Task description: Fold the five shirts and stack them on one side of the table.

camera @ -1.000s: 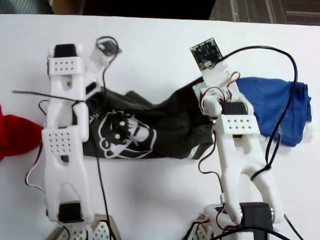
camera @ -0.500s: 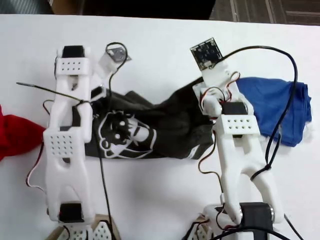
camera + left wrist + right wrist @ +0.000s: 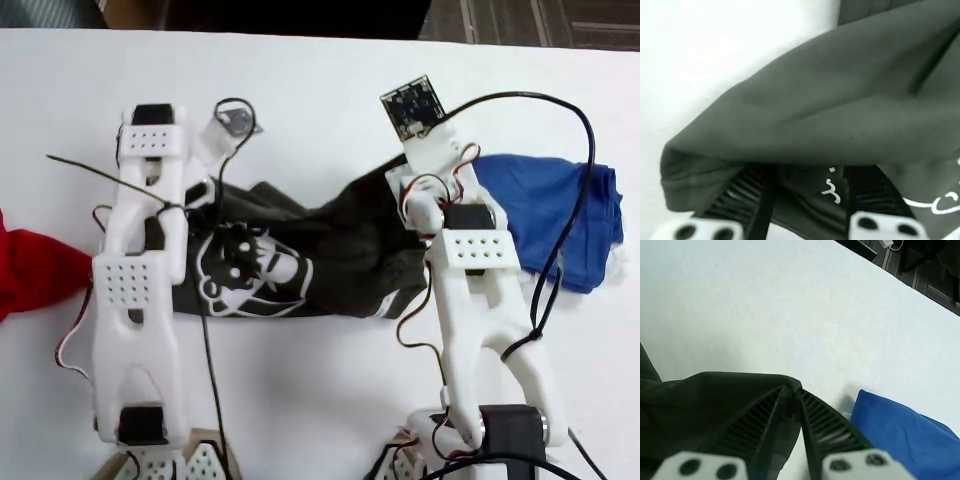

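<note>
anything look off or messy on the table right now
No damage shows, but only the blue shirt is folded so far. The black shirt lies crumpled between the arms, one edge pinched in the right hand. A red shirt sits bunched beside the left arm and a blue shirt lies folded beside the right arm.

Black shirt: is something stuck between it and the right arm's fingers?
No, nothing visible. The fingers of the right gripper are shut right on a fold of the black shirt. The blue shirt lies off to one side, not between them.
</note>
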`<state>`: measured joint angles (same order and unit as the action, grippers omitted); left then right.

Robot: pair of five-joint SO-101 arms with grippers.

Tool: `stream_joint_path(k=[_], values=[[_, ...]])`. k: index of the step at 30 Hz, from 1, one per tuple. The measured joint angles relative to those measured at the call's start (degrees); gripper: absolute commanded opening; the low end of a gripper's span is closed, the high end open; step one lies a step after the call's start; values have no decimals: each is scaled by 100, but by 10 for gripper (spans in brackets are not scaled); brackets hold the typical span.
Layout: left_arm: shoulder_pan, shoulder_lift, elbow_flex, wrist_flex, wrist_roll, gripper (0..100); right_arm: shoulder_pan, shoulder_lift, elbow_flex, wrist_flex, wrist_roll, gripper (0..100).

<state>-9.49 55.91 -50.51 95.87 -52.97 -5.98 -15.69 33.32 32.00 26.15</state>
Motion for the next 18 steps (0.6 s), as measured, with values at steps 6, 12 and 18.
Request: stream_joint_path(k=[6, 12, 18], values=[[-53, 0, 0, -18, 0, 29, 0, 0, 0, 0, 0, 22], [-53, 0, 0, -9, 0, 28, 0, 0, 0, 0, 0, 22], [-62, 18, -615, 440, 0, 159, 0, 0, 0, 0, 0, 22]])
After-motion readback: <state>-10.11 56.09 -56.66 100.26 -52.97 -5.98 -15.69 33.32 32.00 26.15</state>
